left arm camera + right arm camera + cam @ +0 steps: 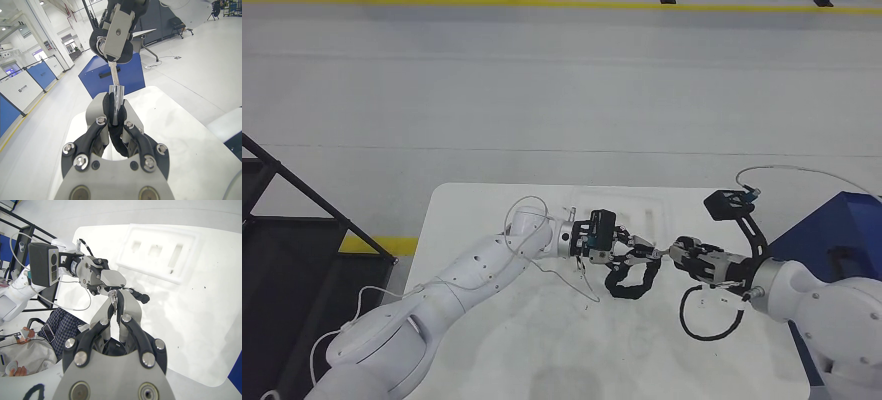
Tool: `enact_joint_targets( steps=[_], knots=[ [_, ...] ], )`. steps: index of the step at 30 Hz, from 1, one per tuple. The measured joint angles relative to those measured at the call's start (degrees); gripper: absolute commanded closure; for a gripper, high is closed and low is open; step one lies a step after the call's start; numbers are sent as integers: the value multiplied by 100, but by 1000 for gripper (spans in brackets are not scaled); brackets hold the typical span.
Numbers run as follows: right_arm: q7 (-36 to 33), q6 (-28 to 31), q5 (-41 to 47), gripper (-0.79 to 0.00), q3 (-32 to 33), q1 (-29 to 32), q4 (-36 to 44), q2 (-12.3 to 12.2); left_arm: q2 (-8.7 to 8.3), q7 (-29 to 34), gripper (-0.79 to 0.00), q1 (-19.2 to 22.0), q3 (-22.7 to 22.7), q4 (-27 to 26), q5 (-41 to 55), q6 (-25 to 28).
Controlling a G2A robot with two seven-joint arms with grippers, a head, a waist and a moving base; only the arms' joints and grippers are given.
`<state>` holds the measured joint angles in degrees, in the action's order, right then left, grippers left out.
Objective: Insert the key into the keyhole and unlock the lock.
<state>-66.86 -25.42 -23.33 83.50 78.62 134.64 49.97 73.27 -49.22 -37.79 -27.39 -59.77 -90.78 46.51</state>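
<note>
Left end effector point(113, 103) clamped on lock point(117, 94); right end effector point(116, 299) gripped key point(114, 74), tip at keyhole point(116, 86), above desk point(170, 123). We judged: keep blade coaxial, seat it fully, then turn.

One key point(115, 74), one lock point(117, 100), one tray point(157, 232)

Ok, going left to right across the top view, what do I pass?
Black metal rack → left tool shut on the chrome lock cylinder with black cable loop → silver key → right tool gripping it → blue cabinet.
</note>
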Motion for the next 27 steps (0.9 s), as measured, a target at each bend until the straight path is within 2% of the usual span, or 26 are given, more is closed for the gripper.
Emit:
enact_joint_targets(
  steps=[22, 23, 24, 25, 27],
  knots=[
    [39, -176, -187, 0, -362, -155, 0, 3, 98, 50, 0, -9, -147, -8, -83, 172],
    [37, -192, -179, -194, -362, -161, 0, 3, 100, 47, 0, -12, -151, -4, -93, 178],
    [34, -215, -161, -582, -356, -166, 0, 3, 103, 44, 0, -17, -155, 4, -106, 191],
    [32, -230, -143, -785, -348, -169, 0, 4, 105, 37, 0, -21, -156, 10, -109, 209],
    [24, -239, -117, -785, -327, -176, 0, 2, 113, 7, 0, -31, -158, 26, -106, 268]
  ],
)
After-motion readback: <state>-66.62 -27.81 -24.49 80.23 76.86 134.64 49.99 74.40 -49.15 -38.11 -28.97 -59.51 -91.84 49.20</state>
